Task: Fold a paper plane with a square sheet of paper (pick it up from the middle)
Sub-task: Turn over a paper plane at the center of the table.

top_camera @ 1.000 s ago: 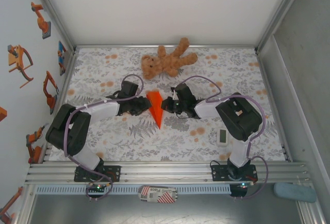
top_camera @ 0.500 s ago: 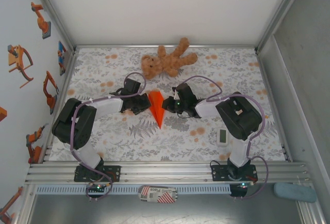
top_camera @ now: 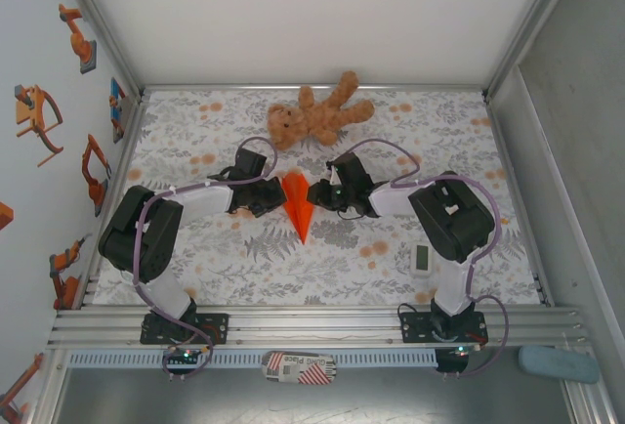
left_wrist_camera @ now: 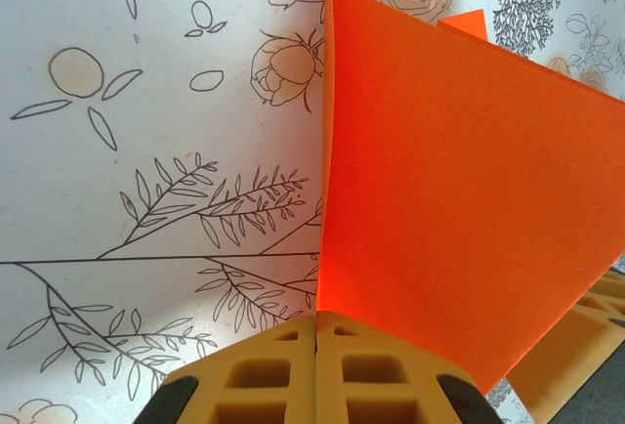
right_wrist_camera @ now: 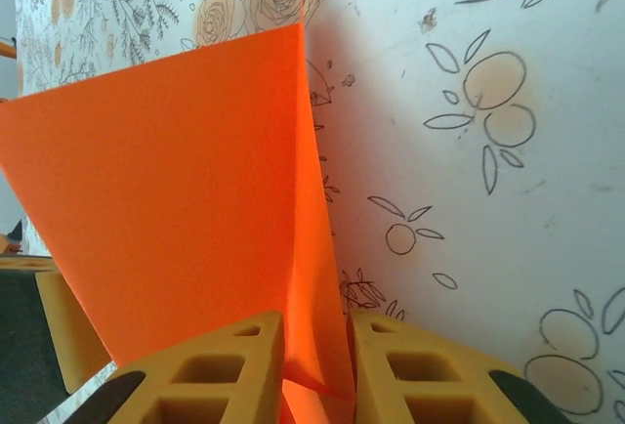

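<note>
Looking down from above, I see both arms folded the same way. Each rises from its base at the near edge, bends at an elbow out toward its own side, and sends its forearm inward, low over the surface (top_camera: pixel 195 268), so the two wrists face each other across the middle. Between them lies the paper plane (top_camera: pixel 296 205), a slim orange dart with its blunt end far, toward the teddy bear (top_camera: pixel 317 116), and its tip pointing near. The left tool (left_wrist_camera: pixel 317 334) is pressed together on the plane's edge. On its wrist camera the yellow fingers (left_wrist_camera: pixel 244 375) meet, with the orange sheet coming up out of the seam. The right tool (right_wrist_camera: pixel 317 365) stands a little spread (a narrow gap, no more), with the folded edge of the paper in that gap. I cannot tell whether either finger touches it. A small white gadget (top_camera: pixel 422 258) lies on the right, near the right arm's elbow and well apart from the plane.
</note>
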`<state>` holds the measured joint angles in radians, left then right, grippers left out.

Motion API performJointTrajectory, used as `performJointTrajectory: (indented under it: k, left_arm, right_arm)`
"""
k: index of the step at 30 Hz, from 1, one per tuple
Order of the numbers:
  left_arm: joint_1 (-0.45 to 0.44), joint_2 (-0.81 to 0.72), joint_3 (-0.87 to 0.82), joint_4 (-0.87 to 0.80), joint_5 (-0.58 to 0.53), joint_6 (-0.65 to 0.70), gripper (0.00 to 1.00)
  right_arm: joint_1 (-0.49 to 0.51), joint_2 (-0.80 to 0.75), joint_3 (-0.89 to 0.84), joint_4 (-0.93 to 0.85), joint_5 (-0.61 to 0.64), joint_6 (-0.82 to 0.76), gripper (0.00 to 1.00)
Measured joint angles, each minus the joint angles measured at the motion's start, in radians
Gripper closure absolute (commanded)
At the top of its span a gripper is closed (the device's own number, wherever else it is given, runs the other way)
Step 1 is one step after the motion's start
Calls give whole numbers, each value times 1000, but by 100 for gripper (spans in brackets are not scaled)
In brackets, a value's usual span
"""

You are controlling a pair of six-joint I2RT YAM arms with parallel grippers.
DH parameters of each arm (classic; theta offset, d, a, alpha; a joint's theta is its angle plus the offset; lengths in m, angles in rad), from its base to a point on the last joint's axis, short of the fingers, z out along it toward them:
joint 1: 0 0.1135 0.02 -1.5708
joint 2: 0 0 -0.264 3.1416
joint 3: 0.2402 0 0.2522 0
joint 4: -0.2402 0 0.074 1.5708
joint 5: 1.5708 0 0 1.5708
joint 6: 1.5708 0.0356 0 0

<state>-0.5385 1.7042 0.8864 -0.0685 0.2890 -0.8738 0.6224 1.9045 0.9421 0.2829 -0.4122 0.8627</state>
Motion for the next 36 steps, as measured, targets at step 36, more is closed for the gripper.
performJointTrajectory:
  k: [36]
  left_arm:
    - [2,-55,-72,42,13,58,96]
  right_arm:
    - [-37,-148,-117,-99,175,-42,100]
